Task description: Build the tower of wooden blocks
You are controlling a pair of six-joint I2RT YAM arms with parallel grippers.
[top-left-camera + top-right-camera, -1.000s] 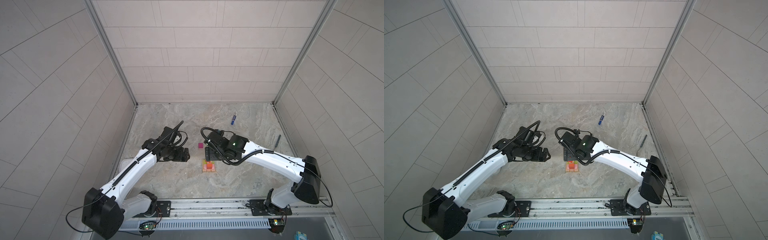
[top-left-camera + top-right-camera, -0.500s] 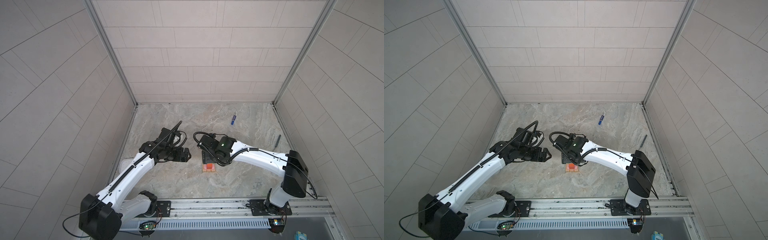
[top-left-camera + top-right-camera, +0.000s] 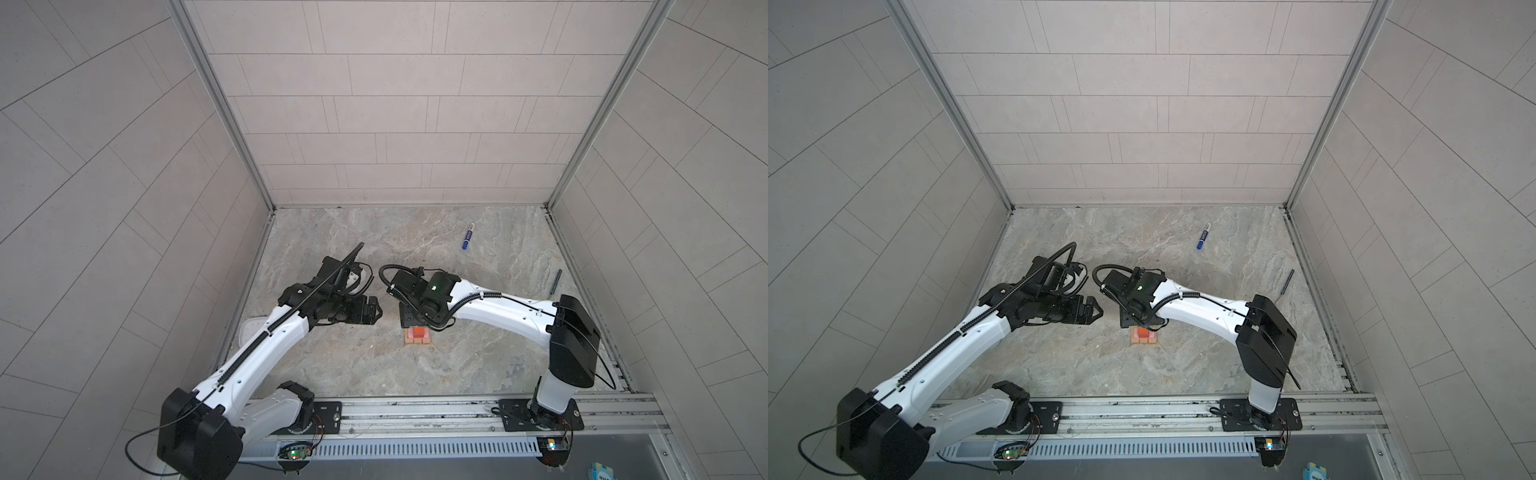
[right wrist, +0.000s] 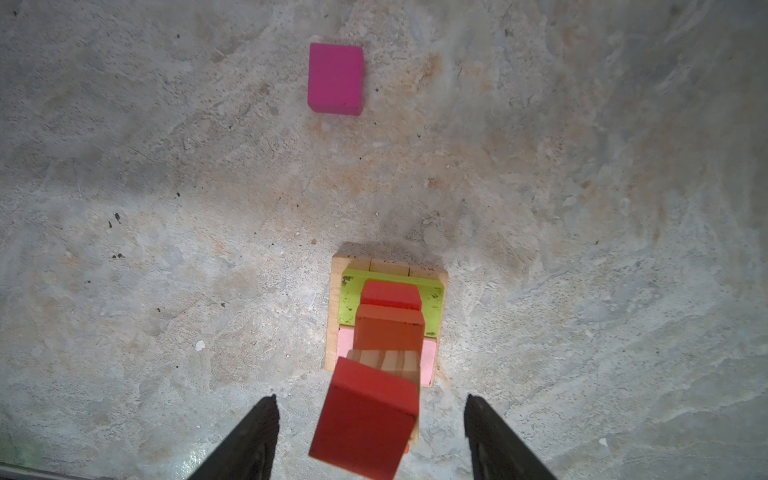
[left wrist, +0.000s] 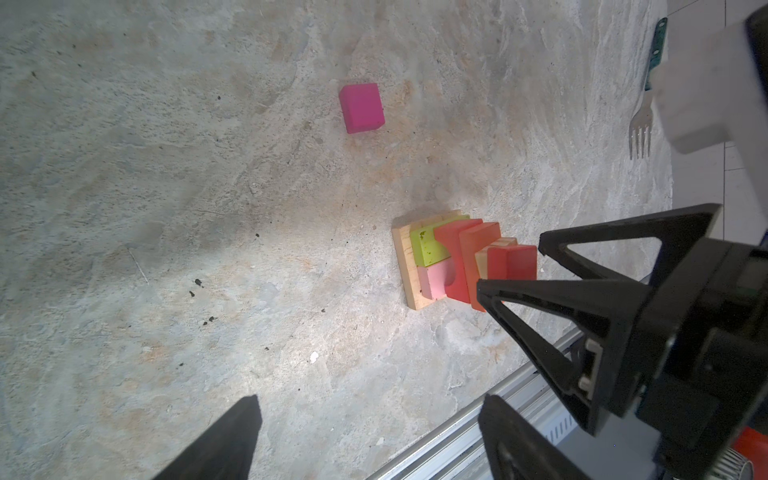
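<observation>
Straddling red cube (image 4: 365,419), right gripper (image 4: 370,397) spread, left gripper (image 5: 370,397) wide, magenta cube (image 5: 360,107) wrist-views only

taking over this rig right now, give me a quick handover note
Left gripper: open, empty, clear of the tower.
Right gripper: open, jaws straddling the top red cube, not touching it.
Done: tower stacked up to the red cube, which sits twisted.
Left to do: the magenta cube lies loose on the table, apart from the tower; probably square the red cube, then add it.
</observation>
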